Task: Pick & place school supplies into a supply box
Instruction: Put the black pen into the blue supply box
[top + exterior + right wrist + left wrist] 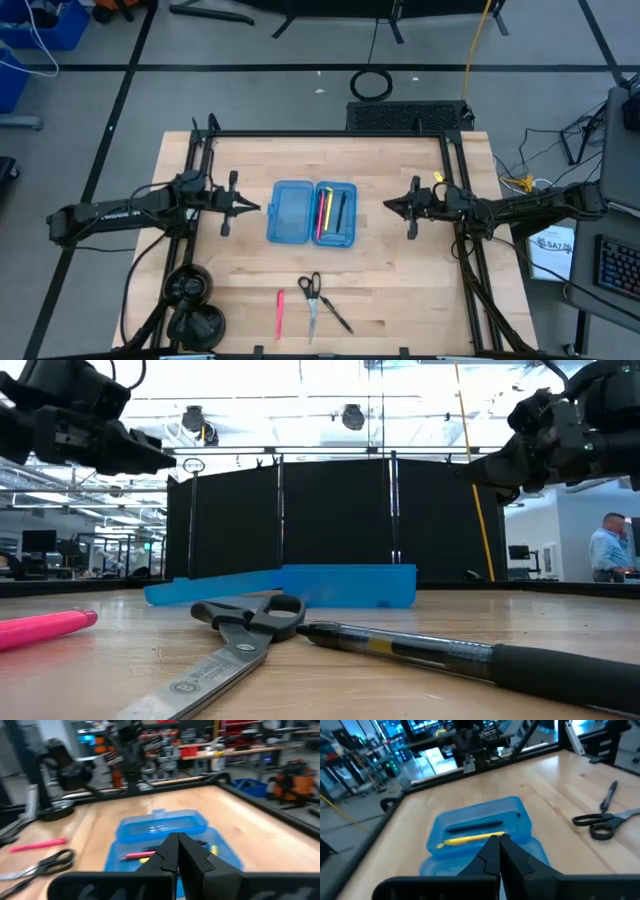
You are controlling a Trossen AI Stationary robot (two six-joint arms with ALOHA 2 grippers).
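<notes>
Currently both tools pressed together, empty — left tool (250,208) and right tool (388,207) flank the open pencil case (311,213); scissors (311,297), black pen (335,313), pink pen (279,312) lie crowded on the counter (400,290) — risk: grabbing two.

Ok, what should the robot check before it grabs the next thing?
1. Pencil case lying open: ok.
2. Some pens already inside its right half: ok.
3. Scissors, pink pen and black pen lie outside, on the table's near side: not ok.
4. Left gripper empty, shut, beside the case: ok.
5. Right gripper empty, shut: ok.
6. Fingers opened for a grab: not ok.
</notes>
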